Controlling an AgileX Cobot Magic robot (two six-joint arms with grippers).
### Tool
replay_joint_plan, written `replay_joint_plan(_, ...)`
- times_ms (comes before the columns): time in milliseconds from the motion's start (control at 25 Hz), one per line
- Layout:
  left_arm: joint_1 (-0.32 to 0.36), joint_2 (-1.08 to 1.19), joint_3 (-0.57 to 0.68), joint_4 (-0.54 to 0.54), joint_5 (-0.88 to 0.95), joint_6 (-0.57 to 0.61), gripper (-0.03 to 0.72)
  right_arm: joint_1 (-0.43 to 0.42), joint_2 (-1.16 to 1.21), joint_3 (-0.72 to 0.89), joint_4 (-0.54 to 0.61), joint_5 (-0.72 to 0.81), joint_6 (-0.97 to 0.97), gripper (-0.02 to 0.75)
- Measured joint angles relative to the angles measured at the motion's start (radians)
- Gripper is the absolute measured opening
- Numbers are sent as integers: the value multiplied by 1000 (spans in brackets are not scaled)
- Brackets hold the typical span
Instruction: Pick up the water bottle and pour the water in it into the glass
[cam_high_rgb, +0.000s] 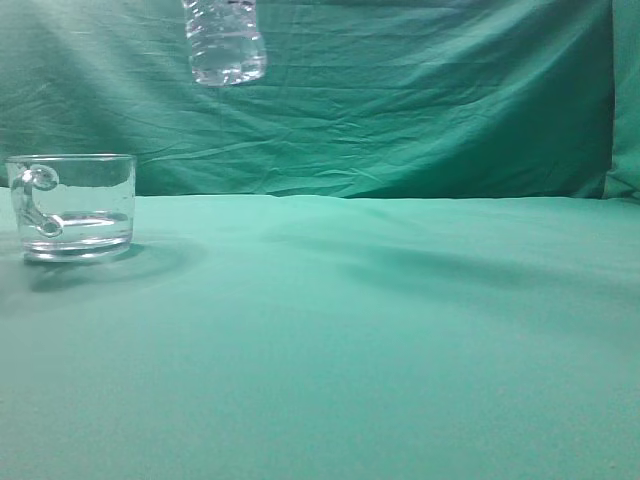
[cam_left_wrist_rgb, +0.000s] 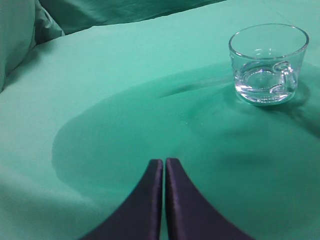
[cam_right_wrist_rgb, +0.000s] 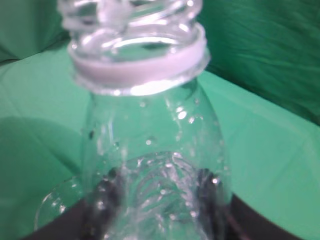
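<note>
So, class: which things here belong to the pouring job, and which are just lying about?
Job:
water bottle, held up in the right gripper
glass, with water in it

Lying about:
left gripper, shut, holding nothing
green cloth

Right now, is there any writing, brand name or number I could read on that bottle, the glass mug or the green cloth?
None: no readable text in any view.
The water bottle is clear plastic with no label.
The glass bears no print or mark.
The green cloth is plain.
</note>
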Motion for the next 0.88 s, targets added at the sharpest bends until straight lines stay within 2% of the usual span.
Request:
replay_joint_plan(120, 0, 0, 0, 0, 0, 0, 0, -75, -130, 157, -12, -59, 47, 292)
replay_joint_plan(200, 0, 0, 0, 0, 0, 0, 0, -101, -166, 192, -13, -62, 51, 292)
replay_joint_plan(240, 0, 0, 0, 0, 0, 0, 0, -135, -201, 252, -15, -65, 51, 292)
replay_joint_plan(280, 0, 0, 0, 0, 0, 0, 0, -205, -281, 339, -15, -65, 53, 292)
replay_joint_plan(520, 0, 0, 0, 0, 0, 0, 0, -364, -439, 545, -15, -59, 12, 292)
replay_joint_plan(720, 0, 0, 0, 0, 0, 0, 0, -397, -462, 648, -15, -40, -59, 292)
replay_joint_plan(880, 0, 0, 0, 0, 0, 0, 0, -401, -462, 678, -15, 34, -75, 292)
